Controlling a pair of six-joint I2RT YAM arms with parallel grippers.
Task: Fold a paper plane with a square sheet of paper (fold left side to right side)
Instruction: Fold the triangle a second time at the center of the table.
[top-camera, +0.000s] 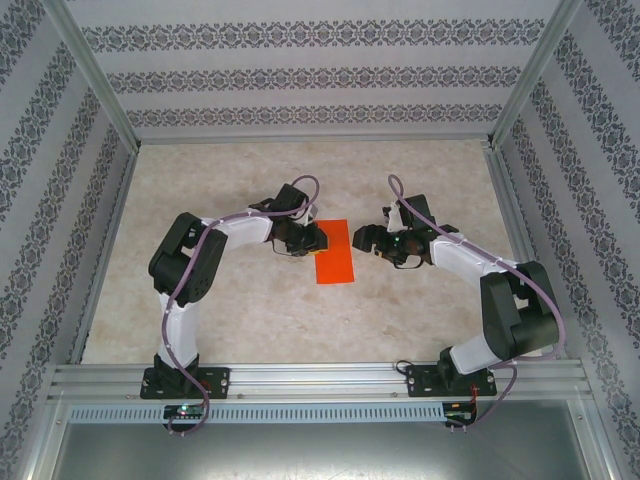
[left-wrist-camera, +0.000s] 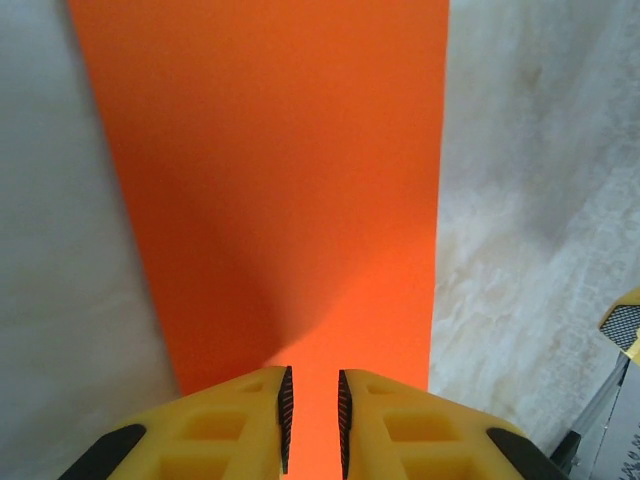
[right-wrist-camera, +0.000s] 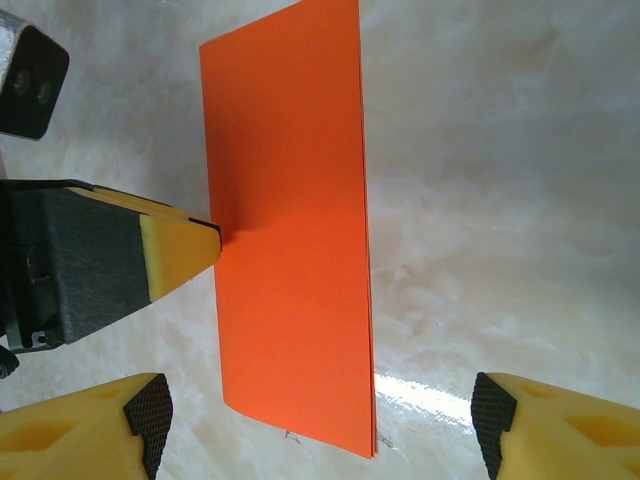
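Sheet (top-camera: 334, 251) folded in half, flat on counter (top-camera: 250, 300); left fingers (left-wrist-camera: 285, 415) nearly closed, touching its left edge; right fingers (right-wrist-camera: 150, 405) spread.

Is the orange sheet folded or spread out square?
Folded in half: the square sheet of paper lies as a narrow rectangle, and the right wrist view shows two stacked edges along one long side.

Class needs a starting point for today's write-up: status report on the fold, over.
Left gripper nearly closed, tips on left edge of orange sheet. Right gripper wide open, apart from it. Sheet folded in half, lying on the table.
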